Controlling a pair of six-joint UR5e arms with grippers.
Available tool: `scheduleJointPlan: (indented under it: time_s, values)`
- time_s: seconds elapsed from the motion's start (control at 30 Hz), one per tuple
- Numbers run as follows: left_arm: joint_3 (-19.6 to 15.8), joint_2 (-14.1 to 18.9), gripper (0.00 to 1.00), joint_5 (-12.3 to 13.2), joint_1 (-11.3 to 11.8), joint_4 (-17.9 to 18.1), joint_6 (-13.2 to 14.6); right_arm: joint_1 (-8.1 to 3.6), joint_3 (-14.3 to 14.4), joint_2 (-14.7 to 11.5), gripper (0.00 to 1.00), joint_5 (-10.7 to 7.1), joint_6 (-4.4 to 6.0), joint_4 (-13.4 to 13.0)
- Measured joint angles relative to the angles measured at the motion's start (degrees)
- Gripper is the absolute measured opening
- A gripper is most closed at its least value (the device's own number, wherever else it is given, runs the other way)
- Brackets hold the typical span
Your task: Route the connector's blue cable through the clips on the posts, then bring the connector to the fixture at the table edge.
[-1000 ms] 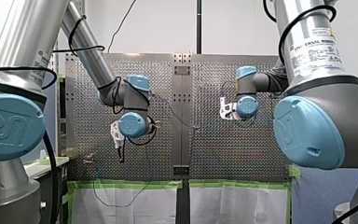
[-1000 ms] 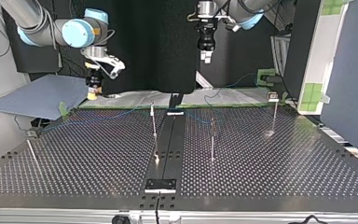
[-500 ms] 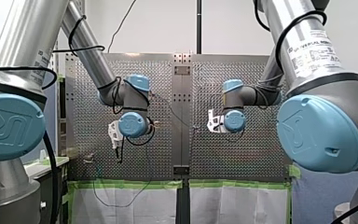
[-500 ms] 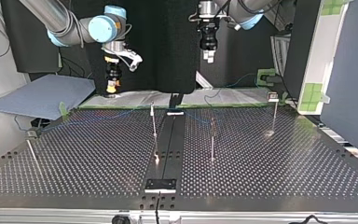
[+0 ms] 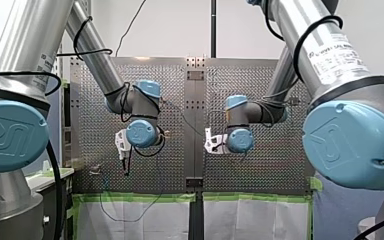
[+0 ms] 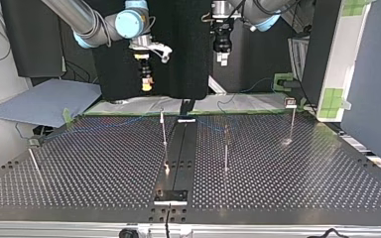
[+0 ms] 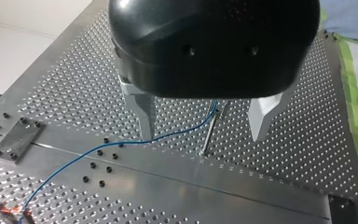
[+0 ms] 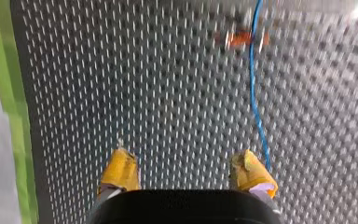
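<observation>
In the left wrist view my left gripper [image 7: 203,126] hangs open above the perforated table, its metal fingers [image 7: 142,116] either side of a thin post [image 7: 209,133]. The blue cable [image 7: 121,144] runs from that post's top across the plate to a small orange clip [image 7: 11,212]. The right wrist view has my right gripper [image 8: 186,175] open and empty, with yellow pads [image 8: 119,170]. There the blue cable [image 8: 256,98] passes just beside one pad, and an orange clip lies ahead. In the top view my right gripper [image 6: 146,85] hovers high behind the table's far edge, with my left gripper [image 6: 222,58] to its right.
Thin posts stand on the table [image 6: 163,129], [image 6: 225,144], [image 6: 292,121], and one leans at the top view's left [image 6: 32,161]. A small metal plate [image 6: 171,196] sits on the centre rail at the near edge. A blue sheet [image 6: 44,101] lies beyond the far left corner.
My right arm has swung toward the table's centre line, rightward in the top view and leftward and lower in the front view. My left arm has hardly moved.
</observation>
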Motion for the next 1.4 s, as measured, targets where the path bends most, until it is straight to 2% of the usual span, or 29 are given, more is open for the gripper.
scheduleJointPlan:
  time_s: [0.1,0.23,0.37,0.5,0.67,1.4]
  values:
    - [0.07,-0.56,0.98,1.04,0.38,-0.27,0.03,1.44,0.01,0.02,1.0,-1.44,0.09,-0.71]
    - [0.24,-1.93,0.98,1.15,1.05,-0.37,0.03,3.19,0.0,0.02,1.0,-2.74,0.12,-1.21]
    - [0.17,-3.29,0.98,0.02,1.36,-0.5,0.12,5.11,0.0,0.03,1.0,-2.98,0.12,-1.32]
    - [0.16,-3.77,0.98,-1.4,1.49,-0.6,-0.01,6.51,-0.01,0.03,1.0,-2.76,0.07,-1.28]
    - [0.14,-3.83,0.98,-1.82,1.51,-0.63,-0.08,6.92,-0.02,0.03,1.0,-2.66,0.04,-1.27]
    - [0.14,-3.85,0.98,-1.87,1.52,-0.63,-0.09,6.96,-0.02,0.03,1.0,-2.65,0.04,-1.27]
